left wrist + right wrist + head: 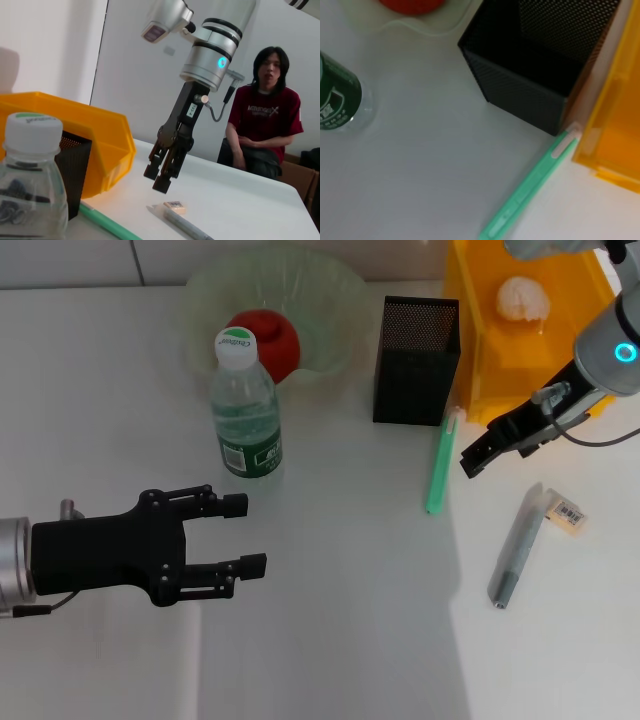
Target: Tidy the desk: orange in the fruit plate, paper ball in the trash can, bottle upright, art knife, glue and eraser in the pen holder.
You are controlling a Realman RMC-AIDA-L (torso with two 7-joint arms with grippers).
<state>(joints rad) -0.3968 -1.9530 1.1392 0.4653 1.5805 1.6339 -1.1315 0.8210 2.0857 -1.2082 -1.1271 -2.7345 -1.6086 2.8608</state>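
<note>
Our right gripper (472, 461) hangs with fingers wide open, the green art knife (439, 466) lying just beside its tips, next to the pen holder (415, 360). We'd drop straight over its middle. Left gripper (243, 535) idles, fingers spread

The orange (268, 340) sits in the clear fruit plate (330, 290). The bottle (245, 405) stands upright before it. The paper ball (523, 298) lies in the yellow trash can (470, 330). The green art knife (440, 462) lies beside the black mesh pen holder (415, 360); the grey glue (516, 546) and the eraser (567, 512) lie farther right.
</note>
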